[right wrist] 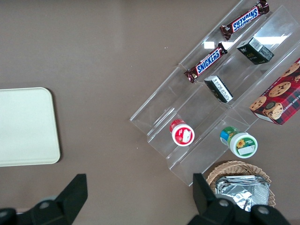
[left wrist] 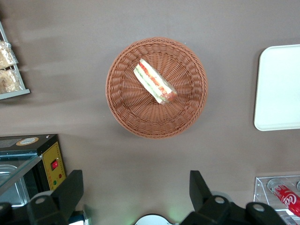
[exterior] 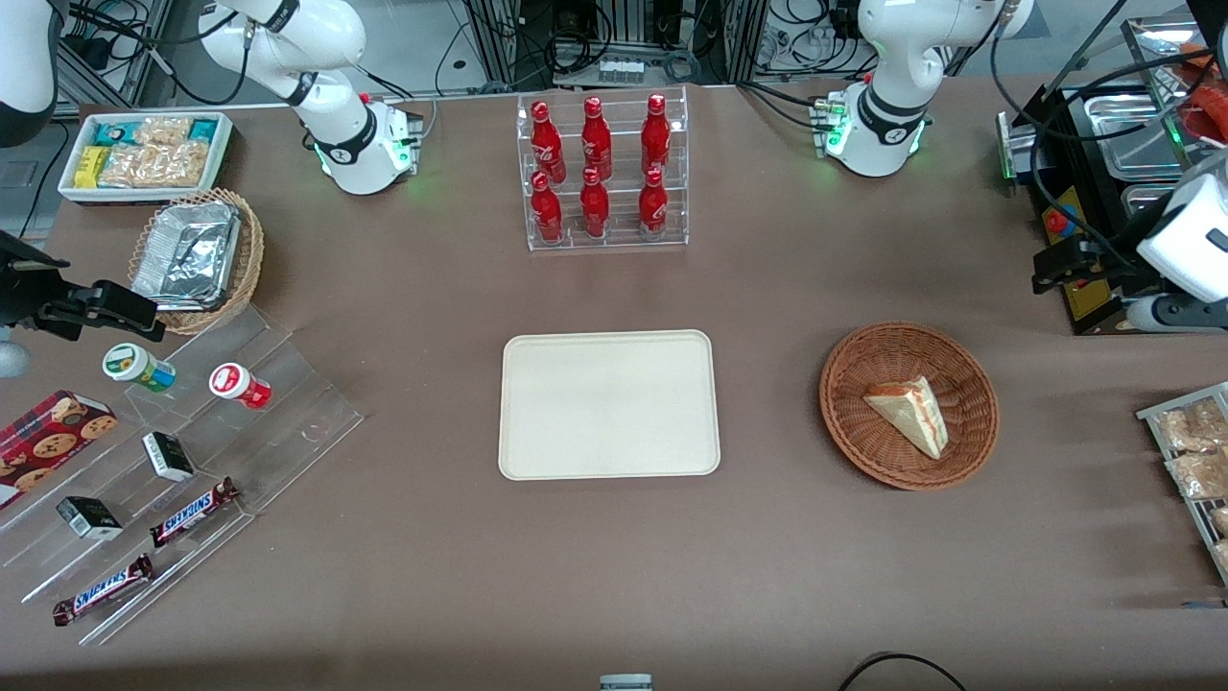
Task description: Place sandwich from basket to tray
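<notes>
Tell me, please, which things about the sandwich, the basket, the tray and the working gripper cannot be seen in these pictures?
- Sandwich: its underside, resting on the basket, is hidden in every view.
- Tray: the left wrist view's edge cuts it off; the front view shows it whole.
- Gripper: open, high above the table beside the basket. Front view: the picture's edge cuts the arm, but the fingers still show.
- Snack packets on a rack toward the working arm's end: cut by the edge, labels unreadable.

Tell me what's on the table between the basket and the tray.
Nothing: in the front view only bare brown table separates the basket from the tray. The open gripper hovers high, off the basket.
</notes>
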Robot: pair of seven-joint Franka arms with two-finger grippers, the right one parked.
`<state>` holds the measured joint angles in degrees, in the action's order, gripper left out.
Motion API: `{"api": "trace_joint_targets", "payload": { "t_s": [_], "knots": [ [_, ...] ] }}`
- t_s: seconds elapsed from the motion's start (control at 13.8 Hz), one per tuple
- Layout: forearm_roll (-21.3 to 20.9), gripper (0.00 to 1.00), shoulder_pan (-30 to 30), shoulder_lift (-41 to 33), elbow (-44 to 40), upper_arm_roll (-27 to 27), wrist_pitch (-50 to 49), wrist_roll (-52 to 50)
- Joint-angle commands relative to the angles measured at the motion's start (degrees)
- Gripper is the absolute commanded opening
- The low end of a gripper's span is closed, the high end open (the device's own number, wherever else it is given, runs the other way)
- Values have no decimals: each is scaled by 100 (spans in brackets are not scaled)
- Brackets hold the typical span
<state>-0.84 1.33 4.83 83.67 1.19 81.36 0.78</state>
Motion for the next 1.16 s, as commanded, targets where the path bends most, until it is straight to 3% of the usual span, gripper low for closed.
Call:
{"api": "trace_joint_targets", "payload": {
  "t_s": [0.0,0.36,0.87,1.09],
  "knots": [
    [31,100,-1,-306,263,-40,-76,71],
    [-31,100,-36,-89,413,-49,72,-208],
    [-48,100,8,0,2405,-32,2793,-3203],
    [-39,100,34,158,3057,-14,3806,-3916]
  ]
}}
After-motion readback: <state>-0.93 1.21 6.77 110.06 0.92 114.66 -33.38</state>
